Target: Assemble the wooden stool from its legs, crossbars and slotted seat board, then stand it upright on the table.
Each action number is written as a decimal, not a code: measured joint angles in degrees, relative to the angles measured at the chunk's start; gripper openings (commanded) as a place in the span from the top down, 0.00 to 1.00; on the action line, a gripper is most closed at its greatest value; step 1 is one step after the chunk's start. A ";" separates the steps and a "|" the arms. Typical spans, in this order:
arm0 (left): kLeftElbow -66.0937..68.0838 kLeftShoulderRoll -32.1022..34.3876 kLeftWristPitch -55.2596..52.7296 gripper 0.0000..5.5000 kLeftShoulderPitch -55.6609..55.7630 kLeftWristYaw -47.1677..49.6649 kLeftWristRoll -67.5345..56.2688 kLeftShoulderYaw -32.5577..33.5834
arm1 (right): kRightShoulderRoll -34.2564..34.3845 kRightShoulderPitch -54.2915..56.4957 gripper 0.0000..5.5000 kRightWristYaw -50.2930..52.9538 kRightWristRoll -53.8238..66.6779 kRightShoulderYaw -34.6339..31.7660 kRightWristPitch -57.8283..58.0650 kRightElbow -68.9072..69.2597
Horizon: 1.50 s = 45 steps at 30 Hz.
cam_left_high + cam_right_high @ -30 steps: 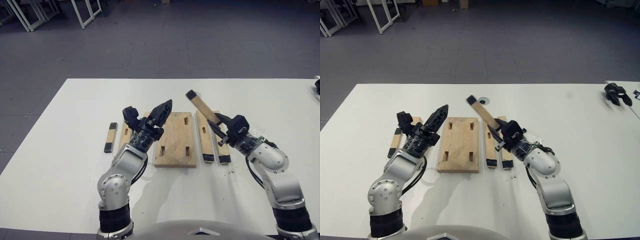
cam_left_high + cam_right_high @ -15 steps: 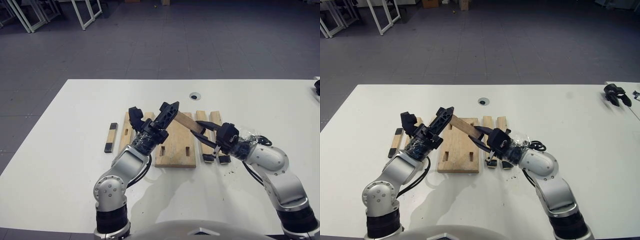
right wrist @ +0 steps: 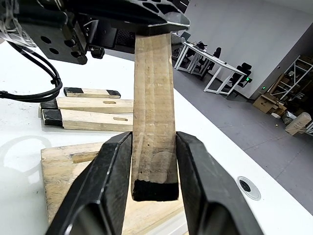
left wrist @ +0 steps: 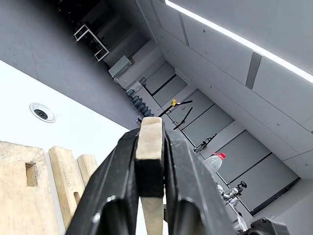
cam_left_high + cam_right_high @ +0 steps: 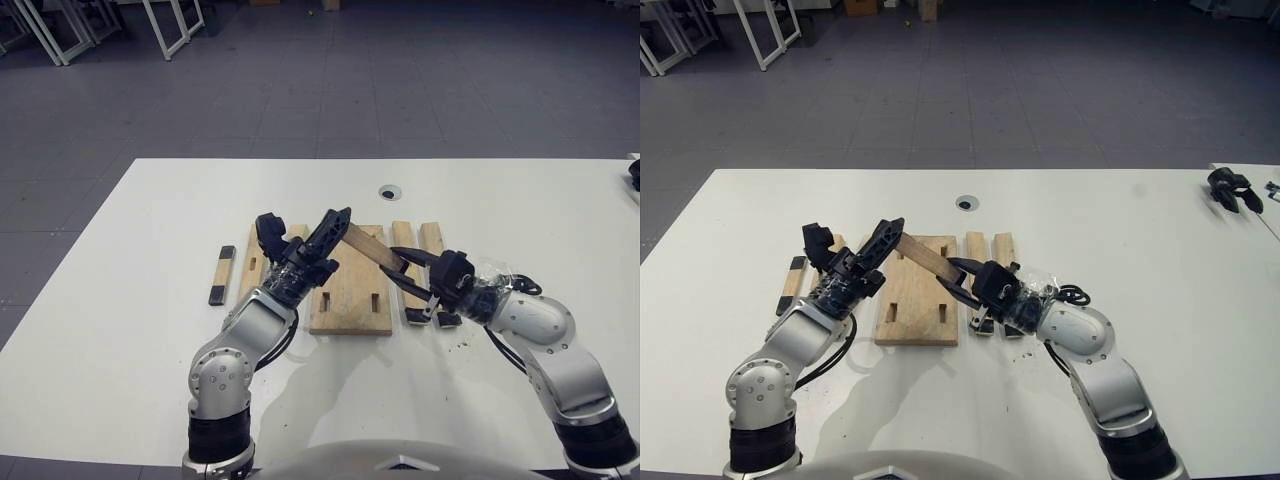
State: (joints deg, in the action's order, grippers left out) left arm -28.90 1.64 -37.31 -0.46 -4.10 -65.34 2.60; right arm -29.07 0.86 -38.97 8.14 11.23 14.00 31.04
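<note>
Slotted seat board (image 5: 350, 290) flat at mid-surface (image 5: 150, 230) — raised short crossbar slanting above its far right part, one end clamped in left pincer (image 5: 338, 220), other end clamped in right pincer (image 5: 400, 270). Right-hand legs (image 5: 410, 250) flat, side by side, just right of board, near ends beneath right pincer. Left-hand legs (image 5: 249, 272) just left of board, partly under left arm. Other short crossbar (image 5: 220, 274) farthest left — apart from them. Round port (image 5: 389, 191) in surface behind board.
</note>
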 measured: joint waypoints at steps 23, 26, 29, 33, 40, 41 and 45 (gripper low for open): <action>12.49 11.76 18.98 0.92 0.55 5.07 38.70 12.87 | -1.41 -1.97 0.50 1.20 -2.33 0.18 2.37 -3.53; 13.79 10.68 19.44 0.92 0.55 4.33 38.74 12.89 | -1.49 -2.00 0.50 1.19 -2.79 0.23 2.37 -3.57; 13.98 9.94 19.64 0.92 0.55 3.98 38.76 12.95 | -1.62 -2.40 0.50 1.14 -3.42 0.60 2.37 -3.58; 13.98 9.38 19.57 0.92 0.55 3.44 39.23 12.57 | -1.66 -2.56 0.50 1.07 -3.50 0.65 2.37 -3.58; 15.10 8.84 19.51 0.92 -0.25 3.02 41.21 11.79 | -2.09 -2.74 0.50 1.05 -3.74 0.71 2.36 -3.71; 15.25 8.85 19.64 0.92 -0.24 2.73 41.43 11.77 | -2.22 -2.82 0.50 1.05 -3.88 0.79 2.35 -3.73; 16.47 9.64 19.38 0.92 0.52 2.01 42.92 10.88 | -2.30 -2.81 0.50 1.07 -3.98 0.81 2.34 -4.09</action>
State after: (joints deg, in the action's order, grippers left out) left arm -12.42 11.28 -17.93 0.06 -2.09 -22.42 13.47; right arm -31.38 -1.95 -37.90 4.16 12.03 16.34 26.95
